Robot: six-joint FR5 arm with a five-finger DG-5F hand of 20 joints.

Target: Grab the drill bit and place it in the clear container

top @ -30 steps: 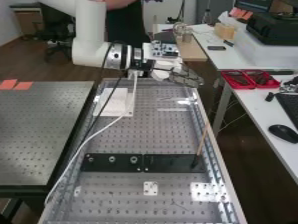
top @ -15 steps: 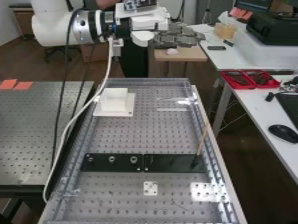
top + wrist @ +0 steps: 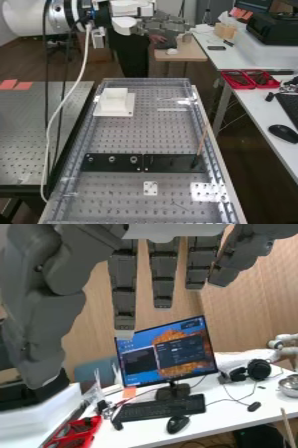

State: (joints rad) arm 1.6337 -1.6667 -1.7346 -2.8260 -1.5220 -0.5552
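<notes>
Hanging high, our hand (image 3: pixel 159 23) is wide and empty, likely for clearance. The base (image 3: pixel 113 114) probably steadies the block (image 3: pixel 115 98).

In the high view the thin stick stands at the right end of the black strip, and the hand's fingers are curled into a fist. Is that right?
Not the fist: the wrist view shows the hand with straight fingers. The thin stick does stand at the black strip's right end.
</notes>
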